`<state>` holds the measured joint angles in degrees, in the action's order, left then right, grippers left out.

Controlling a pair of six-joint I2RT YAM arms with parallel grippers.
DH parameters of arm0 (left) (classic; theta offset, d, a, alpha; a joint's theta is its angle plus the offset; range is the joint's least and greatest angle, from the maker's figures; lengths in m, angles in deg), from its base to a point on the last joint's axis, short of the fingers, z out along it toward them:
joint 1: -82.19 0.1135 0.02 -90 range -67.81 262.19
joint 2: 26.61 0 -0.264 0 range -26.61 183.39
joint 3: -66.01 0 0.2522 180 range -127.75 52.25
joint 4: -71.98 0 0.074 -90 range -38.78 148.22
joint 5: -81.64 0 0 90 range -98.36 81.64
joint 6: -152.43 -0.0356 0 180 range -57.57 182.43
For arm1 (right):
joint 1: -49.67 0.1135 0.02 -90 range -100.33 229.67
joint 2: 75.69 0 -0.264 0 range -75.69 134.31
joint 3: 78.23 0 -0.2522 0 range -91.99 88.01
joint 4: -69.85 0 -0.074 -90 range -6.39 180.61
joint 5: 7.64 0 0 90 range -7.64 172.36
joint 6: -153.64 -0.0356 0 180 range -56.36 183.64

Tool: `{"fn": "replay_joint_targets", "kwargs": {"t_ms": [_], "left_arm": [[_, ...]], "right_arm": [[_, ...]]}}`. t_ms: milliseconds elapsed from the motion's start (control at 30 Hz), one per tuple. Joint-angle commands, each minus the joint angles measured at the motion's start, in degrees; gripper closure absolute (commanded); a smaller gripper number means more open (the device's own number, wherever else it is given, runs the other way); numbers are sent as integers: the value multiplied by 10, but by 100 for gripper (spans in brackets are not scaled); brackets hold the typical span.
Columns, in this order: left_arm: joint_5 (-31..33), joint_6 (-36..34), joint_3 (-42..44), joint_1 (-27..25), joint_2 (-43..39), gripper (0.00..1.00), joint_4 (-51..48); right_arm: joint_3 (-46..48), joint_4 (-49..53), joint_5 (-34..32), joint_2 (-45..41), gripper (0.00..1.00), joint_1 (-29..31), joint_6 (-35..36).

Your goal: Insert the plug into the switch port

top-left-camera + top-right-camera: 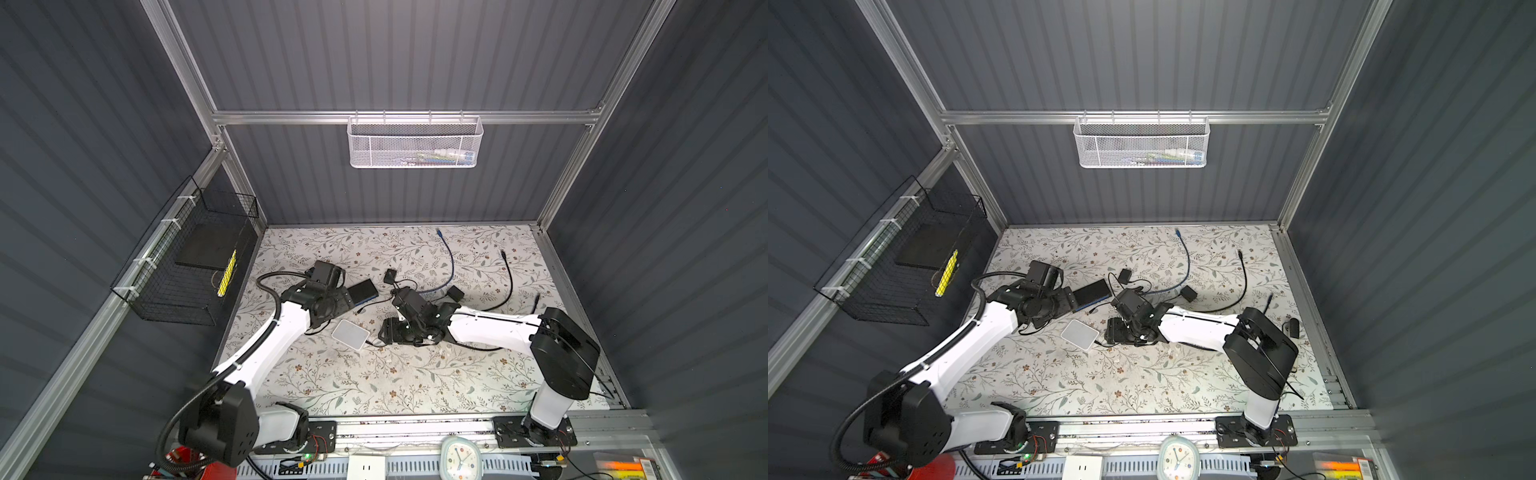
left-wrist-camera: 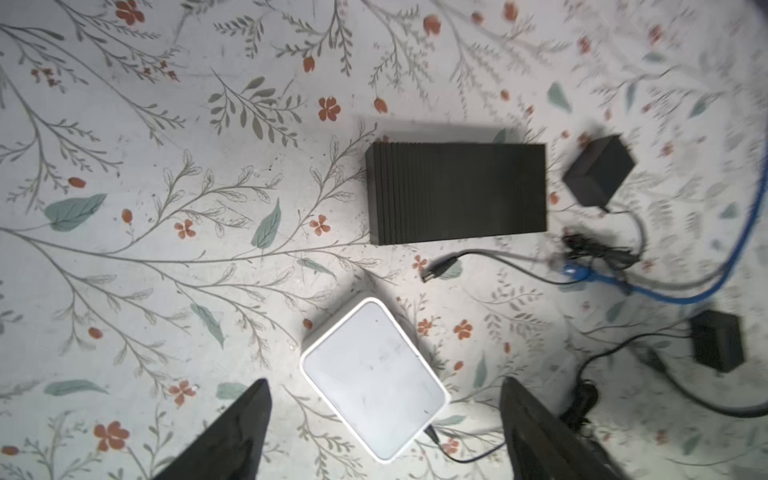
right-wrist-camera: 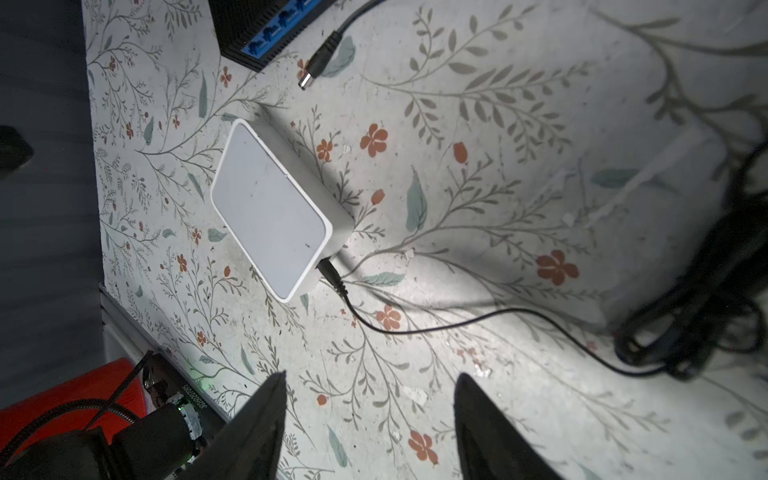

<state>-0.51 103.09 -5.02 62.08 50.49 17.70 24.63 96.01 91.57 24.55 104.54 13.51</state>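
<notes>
Looking past your right gripper (image 3: 372, 376), you see its fingers apart, holding nothing. Both wrist views show the plug (image 3: 330, 272) seated in the side of the white switch (image 3: 274, 208); in both top views it is too small to make out. Your left gripper (image 2: 384, 382) hangs over that switch, fingers spread wide and empty. At one o'clock of it in a top view lies the black switch (image 1: 363, 292), a loose barrel plug (image 3: 318, 62) just beside. The right arm (image 1: 490, 328) stretches toward nine o'clock, the left arm (image 1: 266, 353) toward one o'clock.
</notes>
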Motion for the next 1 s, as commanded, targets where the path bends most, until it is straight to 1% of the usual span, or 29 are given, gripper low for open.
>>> {"fn": "replay_joint_targets", "kwargs": {"t_ms": [0, 167, 333, 467, 667, 833, 900, 967], "left_arm": [[-51, -116, -11, 14, 41, 17, -54], [-90, -146, -9, 14, 92, 19, -27], [-125, -163, 19, 14, 117, 20, 8], [-113, -160, 37, 14, 126, 19, 26], [-118, -157, 48, 14, 150, 20, 39], [-140, -129, 77, 14, 131, 21, 55], [-158, -101, 96, 14, 121, 21, 69], [-197, -68, 125, 13, 110, 22, 108]], "right_arm": [[17, 0, -10, -18, 35, 12, -44], [45, -47, -1, -24, 35, 20, -92], [72, -79, 12, -17, 35, 21, -124], [88, -87, 8, -19, 35, 22, -129], [97, -99, 20, -14, 35, 9, -125], [96, -108, 39, -3, 34, -18, -113], [103, -123, 45, -3, 34, -29, -116], [114, -138, 55, -2, 34, -40, -120]]}}
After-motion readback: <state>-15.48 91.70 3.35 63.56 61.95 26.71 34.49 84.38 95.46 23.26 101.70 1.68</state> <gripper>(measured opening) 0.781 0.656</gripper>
